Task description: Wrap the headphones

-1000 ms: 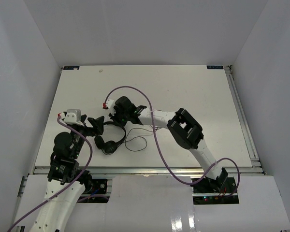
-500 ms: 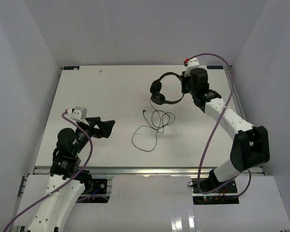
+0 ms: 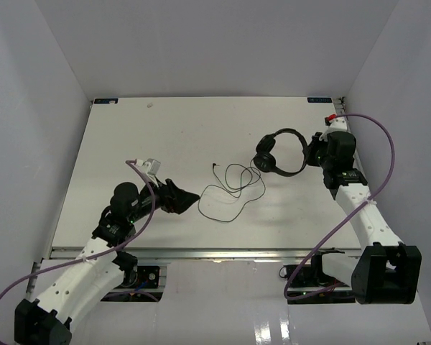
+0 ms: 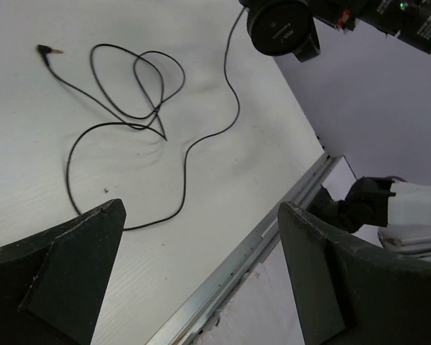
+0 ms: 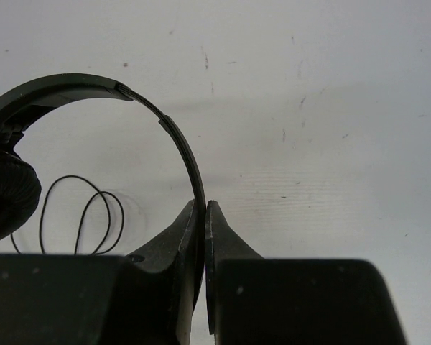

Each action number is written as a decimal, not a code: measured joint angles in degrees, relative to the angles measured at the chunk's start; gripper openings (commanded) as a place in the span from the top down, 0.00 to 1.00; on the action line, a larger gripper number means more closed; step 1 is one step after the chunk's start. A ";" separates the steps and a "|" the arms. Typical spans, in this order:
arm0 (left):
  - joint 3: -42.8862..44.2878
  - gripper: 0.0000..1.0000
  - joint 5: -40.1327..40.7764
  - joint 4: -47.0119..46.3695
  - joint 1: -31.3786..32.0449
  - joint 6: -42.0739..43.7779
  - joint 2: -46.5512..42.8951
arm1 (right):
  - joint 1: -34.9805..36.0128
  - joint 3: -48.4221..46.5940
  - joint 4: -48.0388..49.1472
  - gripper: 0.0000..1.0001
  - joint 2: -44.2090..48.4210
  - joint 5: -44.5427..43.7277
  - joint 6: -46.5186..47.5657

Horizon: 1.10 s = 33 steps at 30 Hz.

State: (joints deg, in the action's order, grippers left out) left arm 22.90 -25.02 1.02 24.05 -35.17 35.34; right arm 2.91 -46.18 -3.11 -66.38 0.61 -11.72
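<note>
Nearest, the left jaws gape wide and empty, two dark wedge-shaped fingers [image 4: 72, 273] high over the white surface [image 3: 129, 136]. Beyond lies one thin black cord [image 4: 156, 122], loosely looped, its single small plug [image 4: 44, 49] free. Farther right, the right jaws pinch the smooth curved headband of one pair of headphones [image 3: 267, 162], whose padded cups overlap and are hard to separate.

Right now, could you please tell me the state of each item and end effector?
headphones: gripped at the headband, unwrapped.
cord: loose, sprawled in loops on the table.
plug: free, lying on the table.
left end effector: open, empty.
right end effector: shut on the headband.
</note>
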 measured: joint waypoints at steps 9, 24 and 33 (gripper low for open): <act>-0.27 0.02 4.77 -12.91 13.75 -1.17 13.51 | -0.23 2.50 2.75 0.92 4.08 3.70 4.16; 0.89 0.02 15.57 -10.26 18.19 -6.41 14.28 | -0.28 14.04 4.38 0.92 -5.72 3.62 7.46; 1.33 0.02 17.95 -4.24 18.19 -6.22 5.76 | -0.28 13.49 5.87 0.92 -13.54 2.17 9.57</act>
State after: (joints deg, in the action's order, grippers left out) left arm 24.23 -7.07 -3.23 42.24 -41.39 41.10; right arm 2.63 -32.70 2.76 -79.91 2.78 -2.15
